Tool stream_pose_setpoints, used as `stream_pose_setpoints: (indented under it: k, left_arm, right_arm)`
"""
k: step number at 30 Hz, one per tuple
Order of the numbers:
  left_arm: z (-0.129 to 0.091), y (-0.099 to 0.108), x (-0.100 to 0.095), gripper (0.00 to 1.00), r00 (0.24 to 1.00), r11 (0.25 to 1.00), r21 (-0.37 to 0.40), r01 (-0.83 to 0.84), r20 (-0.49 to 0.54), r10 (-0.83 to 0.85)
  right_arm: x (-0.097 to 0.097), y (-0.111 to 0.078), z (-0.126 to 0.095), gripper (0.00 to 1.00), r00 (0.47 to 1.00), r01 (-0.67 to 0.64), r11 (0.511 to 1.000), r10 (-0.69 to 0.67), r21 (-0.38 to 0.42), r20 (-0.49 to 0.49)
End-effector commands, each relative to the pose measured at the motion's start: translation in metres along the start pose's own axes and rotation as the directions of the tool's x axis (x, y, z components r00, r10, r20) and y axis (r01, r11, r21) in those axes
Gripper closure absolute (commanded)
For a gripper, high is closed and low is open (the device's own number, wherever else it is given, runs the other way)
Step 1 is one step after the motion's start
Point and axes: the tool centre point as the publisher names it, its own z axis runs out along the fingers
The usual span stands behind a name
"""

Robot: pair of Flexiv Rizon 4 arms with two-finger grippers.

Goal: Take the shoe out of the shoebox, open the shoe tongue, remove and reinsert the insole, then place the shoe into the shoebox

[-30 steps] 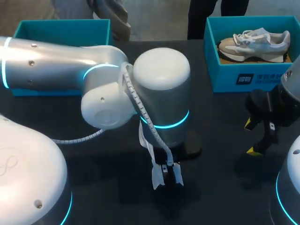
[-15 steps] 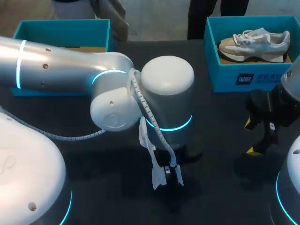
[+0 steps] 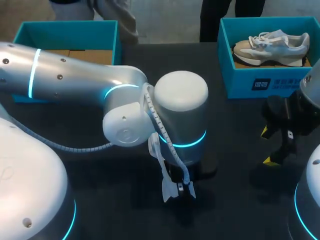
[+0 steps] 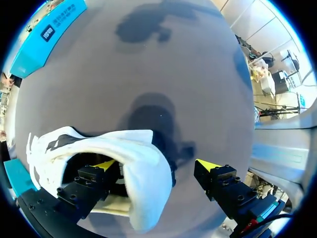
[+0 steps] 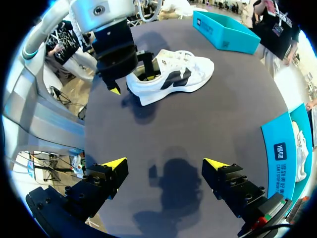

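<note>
Gripper of L arm (image 4: 157, 164) is seen spread at white lace-up trainer (image 5: 198, 74) w/ black side mark, stood on its sole mid dark grey worktop (image 5: 223, 114): one finger is set inside shoe opening, other is placed outside, clear of heel. R gripper (image 5: 166, 163) is held spread above worktop, well apart from trainer. Further back, open teal cardboard shoebox (image 3: 65, 32) is seen at left; 2nd teal shoebox (image 3: 265, 82) w/ beige-white trainer (image 3: 272, 46) at right.

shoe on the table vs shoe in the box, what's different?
The table shoe stands on the table; the boxed shoe sits inside the teal shoebox. The table shoe has one finger of the left claw in its opening; the boxed shoe is untouched. Both are pale lace-up sneakers.
</note>
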Motion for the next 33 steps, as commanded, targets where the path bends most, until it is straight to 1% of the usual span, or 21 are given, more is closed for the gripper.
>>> stream_pose_setpoints:
  k: [1, 2, 3, 4, 5, 8, 9, 10, 11, 12, 18, 25, 33]
  left_arm:
    - [0.01, -0.005, 0.003, 0.0, 1.0, 1.0, -0.003, 0.002, 0.003, -0.002]
    - [0.01, -0.005, 0.003, 0.0, 1.0, 1.0, -0.003, 0.003, 0.003, -0.003]
    - [0.01, -0.005, 0.004, 0.05, 1.0, 1.0, -0.008, 0.006, 0.006, -0.006]
    - [0.011, -0.006, 0.004, 0.13, 1.0, 1.0, -0.01, 0.007, 0.007, -0.007]
    - [0.011, -0.006, 0.004, 0.27, 1.0, 1.0, -0.013, 0.006, 0.005, -0.006]
    - [0.013, -0.009, 0.002, 0.52, 1.0, 1.0, -0.022, 0.009, 0.002, -0.009]
    - [0.014, -0.01, 0.002, 0.56, 1.0, 1.0, -0.023, 0.01, 0.001, -0.01]
    - [0.014, -0.01, 0.001, 0.64, 1.0, 1.0, -0.023, 0.013, 0.001, -0.013]
    - [0.013, -0.01, 0.001, 0.8, 1.0, 1.0, -0.022, 0.014, 0.0, -0.014]
    - [0.013, -0.011, 0.0, 1.0, 1.0, 1.0, -0.022, 0.015, -0.001, -0.015]
    - [0.012, -0.011, -0.002, 1.0, 1.0, 1.0, -0.023, 0.014, -0.01, -0.014]
    - [0.005, -0.007, -0.004, 1.0, 1.0, 1.0, -0.019, 0.012, -0.022, -0.012]
    - [-0.019, 0.004, -0.009, 1.0, 0.999, 1.0, -0.011, 0.017, -0.027, -0.017]
  right_arm:
    - [0.001, 0.0, 0.001, 0.0, 1.0, -0.001, 1.0, 0.001, 0.002, 0.002]
    - [0.001, 0.0, 0.001, 0.0, 1.0, -0.001, 1.0, 0.001, 0.002, 0.002]
    - [0.001, 0.0, 0.001, 0.0, 1.0, -0.001, 1.0, 0.001, 0.002, 0.002]
    - [0.001, 0.0, 0.001, 0.0, 1.0, -0.001, 1.0, 0.001, 0.002, 0.002]
    - [0.001, 0.0, 0.001, 0.0, 1.0, -0.001, 1.0, 0.001, 0.002, 0.002]
    - [0.001, 0.0, 0.001, 0.0, 1.0, -0.001, 1.0, 0.001, 0.002, 0.002]
    - [0.001, 0.0, 0.001, 0.0, 1.0, -0.001, 1.0, 0.001, 0.002, 0.002]
    - [0.001, 0.0, 0.001, 0.0, 1.0, -0.001, 1.0, 0.001, 0.002, 0.002]
    - [0.001, 0.0, 0.001, 0.0, 1.0, -0.001, 1.0, 0.001, 0.002, 0.002]
    - [0.001, 0.0, 0.001, 0.0, 1.0, -0.001, 1.0, 0.001, 0.002, 0.002]
    - [0.001, 0.0, 0.001, 0.0, 1.0, -0.001, 1.0, 0.001, 0.002, 0.002]
    - [0.001, 0.0, 0.001, 0.0, 1.0, -0.001, 1.0, 0.001, 0.002, 0.002]
    - [0.001, 0.0, 0.001, 0.0, 1.0, -0.001, 1.0, 0.001, 0.002, 0.002]
